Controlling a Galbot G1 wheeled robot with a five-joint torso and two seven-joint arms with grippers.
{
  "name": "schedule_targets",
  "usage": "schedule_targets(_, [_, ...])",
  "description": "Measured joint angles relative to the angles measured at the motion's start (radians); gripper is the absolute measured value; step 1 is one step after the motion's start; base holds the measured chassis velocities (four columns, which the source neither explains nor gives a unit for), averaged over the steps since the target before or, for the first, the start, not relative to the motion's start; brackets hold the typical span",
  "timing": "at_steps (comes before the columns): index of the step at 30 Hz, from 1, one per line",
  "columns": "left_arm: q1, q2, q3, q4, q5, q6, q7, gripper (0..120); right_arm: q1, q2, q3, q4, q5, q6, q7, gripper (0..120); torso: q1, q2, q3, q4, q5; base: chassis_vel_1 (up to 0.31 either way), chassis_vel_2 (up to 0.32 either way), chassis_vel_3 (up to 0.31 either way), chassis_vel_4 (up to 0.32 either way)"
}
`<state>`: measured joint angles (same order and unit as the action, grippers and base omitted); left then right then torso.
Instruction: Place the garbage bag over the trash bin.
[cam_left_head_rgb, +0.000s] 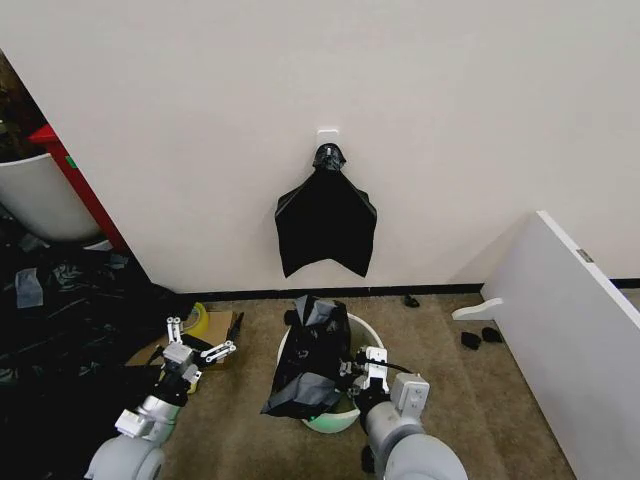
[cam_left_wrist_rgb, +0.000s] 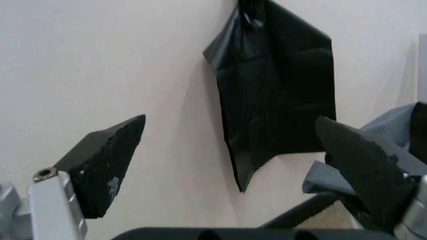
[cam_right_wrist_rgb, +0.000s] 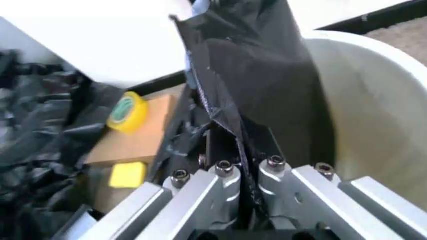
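At the far left of the head view lay a heap of black plastic sheeting (cam_left_head_rgb: 60, 330), with a larger white tub (cam_left_head_rgb: 40, 200) on a red frame behind it. Just right of the heap, the left gripper (cam_left_head_rgb: 200, 340) hung above the carpet beside a flat piece of cardboard (cam_left_head_rgb: 215, 325), its fingers spread wide and holding nothing; the left wrist view confirmed this, the two dark serrated pads (cam_left_wrist_rgb: 110, 160) standing far apart with only the wall and the black bags hanging on it showing between them. On that wall hung a fan-shaped bunch of black bags (cam_left_head_rgb: 326, 225) from a white hook (its knotted top showed best from the head camera). Below it, in the middle, stood the trash bin (cam_left_head_rgb: 365, 335) on the carpet, and the garbage bag (cam_left_head_rgb: 310, 365) was held up by the right gripper, hanging above its left side. The right gripper (cam_left_head_rgb: 352, 372) sat at the bin's near right edge; the right wrist view showed its jaws pinched together on a fold of the bag (cam_right_wrist_rgb: 247, 90), beside the bin's pale inner wall (cam_right_wrist_rgb: 373, 120). That same view revealed a yellow tape roll (cam_right_wrist_rgb: 127, 111) on the cardboard and a yellow block (cam_right_wrist_rgb: 128, 175) on the carpet beside it. Farthest right leaned a white board (cam_left_head_rgb: 570, 320).
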<state>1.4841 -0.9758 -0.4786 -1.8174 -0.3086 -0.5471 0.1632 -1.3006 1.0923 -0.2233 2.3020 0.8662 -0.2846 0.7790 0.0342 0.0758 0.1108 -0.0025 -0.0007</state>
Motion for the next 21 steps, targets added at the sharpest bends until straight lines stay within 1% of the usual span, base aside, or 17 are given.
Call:
schedule_targets(1, [-0.007, 0.009, 0.003, 0.002, 0.0, 0.019, 0.0, 100, -0.003, 0.001, -0.003, 0.001, -0.005, 0.007, -0.01, 0, 0.0, 0.0, 0.0, -0.0003, 0.0, 0.0, 0.0, 0.0, 0.0])
schedule_targets(3, [-0.011, 0.023, 0.009, 0.003, -0.001, 0.05, 0.006, 100, -0.004, 0.004, -0.008, 0.001, -0.011, 0.019, -0.029, 0, 0.0, 0.0, 0.0, -0.0001, 0.0, 0.0, 0.0, 0.0, 0.0])
schedule_targets(4, [-0.01, 0.029, 0.009, 0.004, -0.009, 0.062, 0.033, 100, -0.004, 0.007, -0.012, 0.001, -0.016, 0.026, -0.042, 0, 0.0, 0.0, 0.0, 0.0001, -0.0001, 0.0, 0.0, 0.0, 0.0])
schedule_targets(5, [-0.01, 0.029, 0.009, 0.004, -0.009, 0.062, 0.033, 100, -0.004, 0.007, -0.012, 0.001, -0.016, 0.026, -0.042, 0, 0.0, 0.0, 0.0, 0.0001, -0.0001, 0.0, 0.0, 0.0, 0.0])
schedule_targets(8, [-0.008, 0.04, 0.005, 0.012, -0.02, 0.077, 0.118, 100, 0.004, 0.018, -0.036, -0.018, -0.046, 0.048, -0.091, 0, 0.0, 0.0, 0.0, 0.0, -0.0001, 0.0, 0.0, 0.0, 0.0])
schedule_targets(9, [-0.008, 0.042, 0.003, 0.014, -0.02, 0.079, 0.125, 100, 0.006, 0.02, -0.041, -0.021, -0.048, 0.05, -0.097, 0, 0.0, 0.0, 0.0, 0.0, 0.0, 0.0, 0.0, 0.0, 0.0])
schedule_targets(13, [-0.007, 0.052, -0.006, 0.018, -0.026, 0.088, 0.138, 100, 0.02, 0.027, -0.066, -0.034, -0.056, 0.058, -0.125, 0, 0.0, 0.0, 0.0, 0.0001, -0.0001, 0.0, 0.0, 0.0, 0.0])
schedule_targets(21, [0.006, 0.055, -0.014, 0.022, -0.029, 0.091, 0.131, 100, 0.044, 0.026, -0.074, -0.059, -0.079, 0.078, -0.163, 0, 0.0, 0.0, 0.0, 0.0001, 0.0, 0.0, 0.0, 0.0, 0.0])
